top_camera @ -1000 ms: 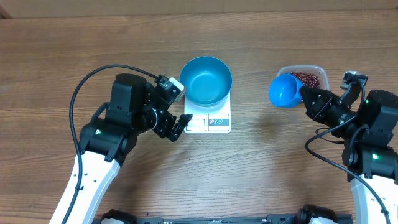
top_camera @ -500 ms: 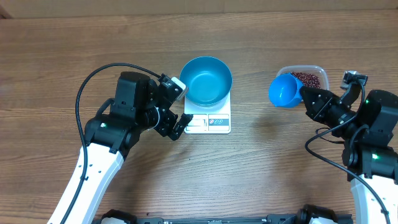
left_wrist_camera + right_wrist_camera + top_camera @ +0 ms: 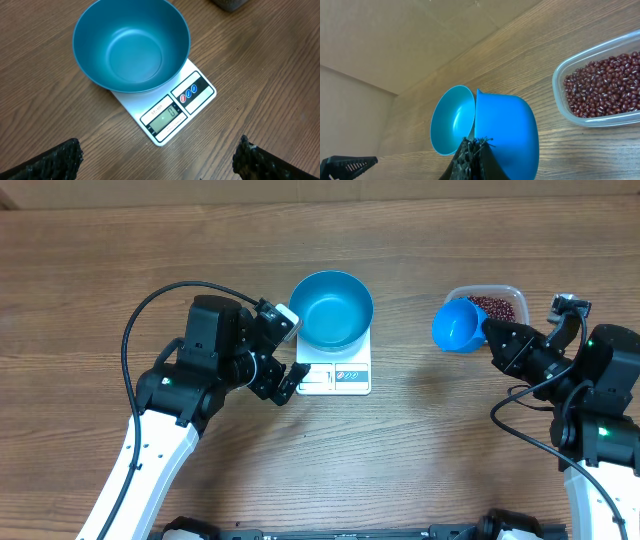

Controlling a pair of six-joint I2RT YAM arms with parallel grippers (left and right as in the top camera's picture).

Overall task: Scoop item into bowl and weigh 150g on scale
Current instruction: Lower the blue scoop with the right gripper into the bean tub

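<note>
White arm links (image 3: pixel 150 465), black joint housings (image 3: pixel 212 330), looped black cables (image 3: pixel 124 350), green indicator lights (image 3: pixel 598 340).

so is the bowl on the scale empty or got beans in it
Empty. The bowl shows a bare teal inside; the beans sit in the clear tub.

Teal bowl (image 3: pixel 131 47) seated on the white scale (image 3: pixel 135 106), which rests on the wooden tabletop (image 3: pixel 45 125). The display (image 3: pixel 166 116), reading 0, and three round buttons (image 3: pixel 189 93) lie along the scale's uncovered edge. Two dark fingers (image 3: pixel 55 162) enter at the lower corners, set wide apart, touching neither bowl nor scale.
</note>
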